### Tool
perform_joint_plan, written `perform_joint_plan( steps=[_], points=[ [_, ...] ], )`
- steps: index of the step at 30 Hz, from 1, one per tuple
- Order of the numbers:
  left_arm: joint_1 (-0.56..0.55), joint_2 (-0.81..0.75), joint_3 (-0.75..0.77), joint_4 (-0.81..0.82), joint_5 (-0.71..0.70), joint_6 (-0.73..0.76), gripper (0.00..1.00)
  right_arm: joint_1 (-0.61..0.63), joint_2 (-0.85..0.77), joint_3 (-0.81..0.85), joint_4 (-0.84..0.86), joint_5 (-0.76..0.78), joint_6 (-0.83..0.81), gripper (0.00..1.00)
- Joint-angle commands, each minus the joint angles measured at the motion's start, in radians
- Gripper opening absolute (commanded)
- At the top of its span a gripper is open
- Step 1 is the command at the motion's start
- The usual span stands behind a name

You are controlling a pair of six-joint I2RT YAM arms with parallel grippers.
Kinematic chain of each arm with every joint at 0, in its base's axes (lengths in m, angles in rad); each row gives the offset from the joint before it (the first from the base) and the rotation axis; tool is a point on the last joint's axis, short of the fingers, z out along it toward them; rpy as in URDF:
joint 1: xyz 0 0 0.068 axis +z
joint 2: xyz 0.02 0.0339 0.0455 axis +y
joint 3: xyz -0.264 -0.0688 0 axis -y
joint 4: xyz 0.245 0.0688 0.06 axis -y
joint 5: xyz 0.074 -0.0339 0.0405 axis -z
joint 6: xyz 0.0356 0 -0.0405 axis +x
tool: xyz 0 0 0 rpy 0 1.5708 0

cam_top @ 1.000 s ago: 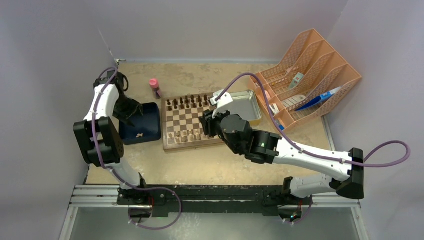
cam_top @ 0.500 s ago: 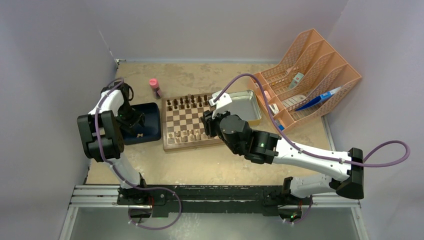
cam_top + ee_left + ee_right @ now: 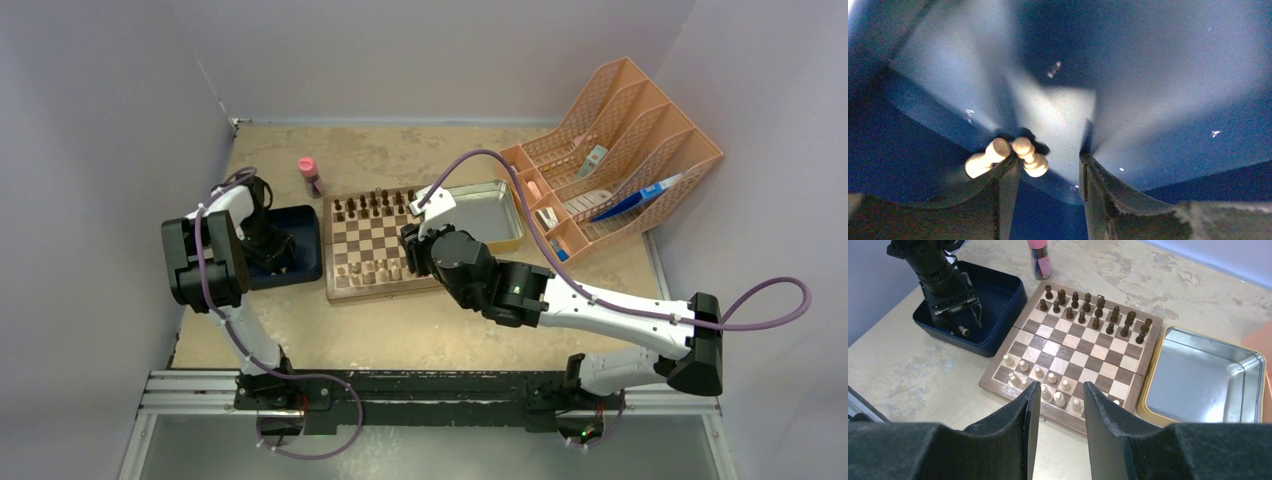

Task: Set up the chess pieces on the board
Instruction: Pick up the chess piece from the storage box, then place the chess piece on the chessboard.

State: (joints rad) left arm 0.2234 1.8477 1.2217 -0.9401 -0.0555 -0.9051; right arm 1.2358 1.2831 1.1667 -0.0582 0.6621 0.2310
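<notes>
Left pincer (image 3: 1047, 166): down inside the dark blue tray (image 3: 1158, 100), jaws parted to a middling gap, nothing held between them.
Loose pieces: two lie on their sides on the tray floor at the tip of the finger on the left of the wrist view (pawns, I judge, by the round knobs).
Inner pale piece (image 3: 1029, 156): just inside that fingertip, so within the gap but hard against one side of it.
Outer pale piece (image 3: 982, 160): beyond the same finger, outside the gap.
Long axes: splayed in a V, with the knobs close together ahead of the fingertip and the bases spreading back toward the pincer. Neither lies square across the gap.
What the next move turns on: the gap's middle sits to one side of the inner piece. Closing as it stands would likely drag the piece or nudge both, so a small sideways shift toward that finger seems needed first.
Right pincer (image 3: 1060, 386): above the chessboard (image 3: 1087, 359), part-open and empty. It is well apart from the tray, so the left arm is the nearer.
On the board: dark pieces (image 3: 1088, 310) fill the two rows far ahead of the right pincer. Pale pieces (image 3: 1048, 377) partly fill the rows under its tips.
</notes>
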Motion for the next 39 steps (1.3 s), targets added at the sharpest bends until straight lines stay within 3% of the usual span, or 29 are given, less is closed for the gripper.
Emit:
perform_joint_plan(
  steps=[1,9,13,20,23,27,39],
  points=[
    [0.01,0.029,-0.024,0.061,0.019,-0.012,0.44,-0.005,0.001,0.045,0.019,0.0,-0.014,0.4],
    [0.017,0.022,0.074,0.016,-0.055,-0.047,0.23,-0.004,0.005,0.056,0.017,-0.001,-0.031,0.39],
    [0.019,0.025,0.169,-0.07,-0.097,-0.068,0.04,-0.004,0.007,0.057,0.008,0.0,-0.025,0.39],
    [0.023,-0.031,0.271,-0.259,-0.149,-0.211,0.17,-0.005,0.004,0.044,0.034,-0.003,-0.028,0.39],
    [0.025,-0.065,0.265,-0.252,-0.131,-0.198,0.08,-0.004,0.006,0.041,0.037,-0.006,-0.031,0.39],
    [0.028,-0.095,0.248,-0.246,-0.085,-0.192,0.05,-0.004,-0.013,0.027,0.041,-0.005,-0.031,0.39],
    [0.025,-0.175,0.19,-0.143,-0.006,0.092,0.04,-0.017,-0.028,0.021,0.013,-0.083,0.049,0.39]
  ],
)
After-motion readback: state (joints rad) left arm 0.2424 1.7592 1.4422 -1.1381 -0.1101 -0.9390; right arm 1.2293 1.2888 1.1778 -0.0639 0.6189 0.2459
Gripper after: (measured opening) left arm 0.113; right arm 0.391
